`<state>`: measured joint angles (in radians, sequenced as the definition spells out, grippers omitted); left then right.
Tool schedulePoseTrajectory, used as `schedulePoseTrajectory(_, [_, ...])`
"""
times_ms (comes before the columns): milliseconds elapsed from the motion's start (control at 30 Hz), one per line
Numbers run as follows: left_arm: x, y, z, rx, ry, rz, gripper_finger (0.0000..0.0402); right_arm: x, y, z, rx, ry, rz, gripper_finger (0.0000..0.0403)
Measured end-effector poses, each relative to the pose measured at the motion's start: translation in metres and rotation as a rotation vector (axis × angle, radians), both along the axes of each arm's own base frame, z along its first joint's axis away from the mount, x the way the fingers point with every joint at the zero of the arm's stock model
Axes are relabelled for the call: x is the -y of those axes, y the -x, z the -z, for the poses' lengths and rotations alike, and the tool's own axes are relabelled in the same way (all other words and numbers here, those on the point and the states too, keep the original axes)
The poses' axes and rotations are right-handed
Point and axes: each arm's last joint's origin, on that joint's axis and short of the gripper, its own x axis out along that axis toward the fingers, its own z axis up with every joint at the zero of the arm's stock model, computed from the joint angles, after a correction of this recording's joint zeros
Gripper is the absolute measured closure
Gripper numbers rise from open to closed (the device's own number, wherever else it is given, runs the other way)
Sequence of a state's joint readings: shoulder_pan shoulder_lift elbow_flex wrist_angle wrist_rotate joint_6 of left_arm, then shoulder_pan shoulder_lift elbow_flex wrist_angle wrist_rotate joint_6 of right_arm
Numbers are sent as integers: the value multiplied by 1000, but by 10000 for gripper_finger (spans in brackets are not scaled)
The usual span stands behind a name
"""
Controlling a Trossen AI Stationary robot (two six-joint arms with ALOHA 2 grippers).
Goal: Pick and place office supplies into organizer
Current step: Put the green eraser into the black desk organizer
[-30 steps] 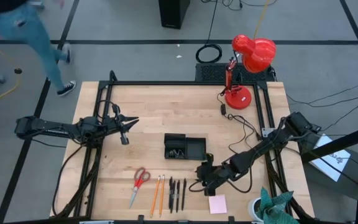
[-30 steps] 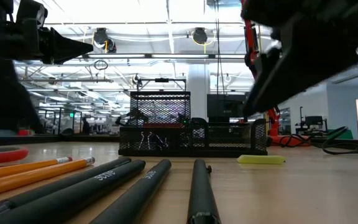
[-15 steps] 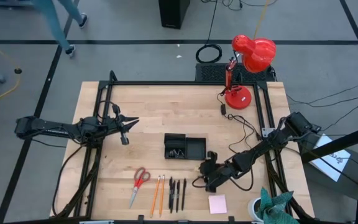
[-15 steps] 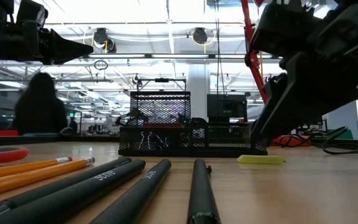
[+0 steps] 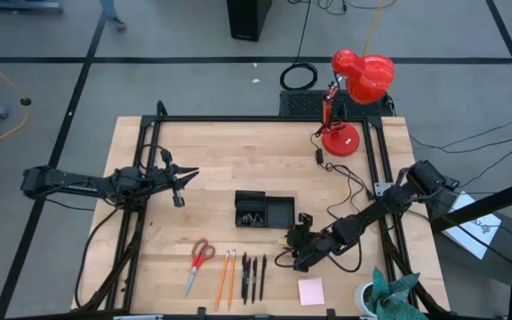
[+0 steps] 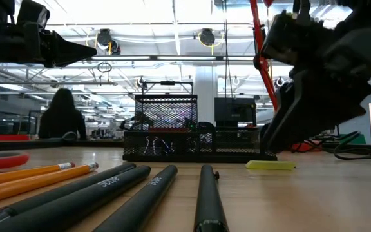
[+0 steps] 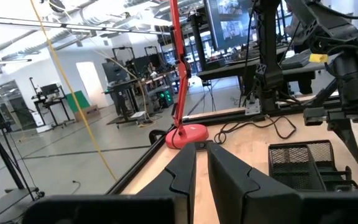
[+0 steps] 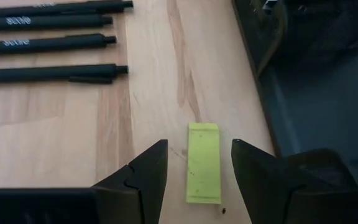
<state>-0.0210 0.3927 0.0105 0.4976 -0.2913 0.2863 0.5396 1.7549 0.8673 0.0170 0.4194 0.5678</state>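
My right pincer [image 8: 194, 171] is hanging partly open and empty over the yellow block [image 8: 203, 162], which is lying on the desk [image 5: 238, 160] lengthwise between its fingers, just beside the organizer [image 5: 265, 212].

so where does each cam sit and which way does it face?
High: overhead, straight down on the table; both arms show.
Low: table height, across pens to the tray; right arm overhead.
Left wrist: above the table, toward the lamp; own fingers barely apart.
Right wrist: down on the yellow block, between the open right tool.
Shared: block and tray, low and right wrist.
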Motion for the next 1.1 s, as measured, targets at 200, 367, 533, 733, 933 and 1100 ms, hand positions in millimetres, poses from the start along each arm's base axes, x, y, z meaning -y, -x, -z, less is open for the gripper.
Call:
schedulePoseTrajectory(200, [0,0,0,-1,0,0,353,0,0,13,-43,19,15,231])
schedulePoseTrajectory(367, [0,0,0,-1,1,-8,353,0,-1,20,-55,26,25,231])
schedulePoseTrajectory(533, [-1,0,0,-2,5,-43,353,0,0,21,-65,34,26,232])
schedulePoseTrajectory(733, [-1,0,0,-1,8,-50,353,2,2,23,-97,32,44,251])
schedulePoseTrajectory(933, [-1,0,1,-6,8,-50,353,2,2,24,-91,11,70,319])
schedulePoseTrajectory(1100, [-1,0,1,-7,8,-50,353,2,2,24,-89,14,63,373])
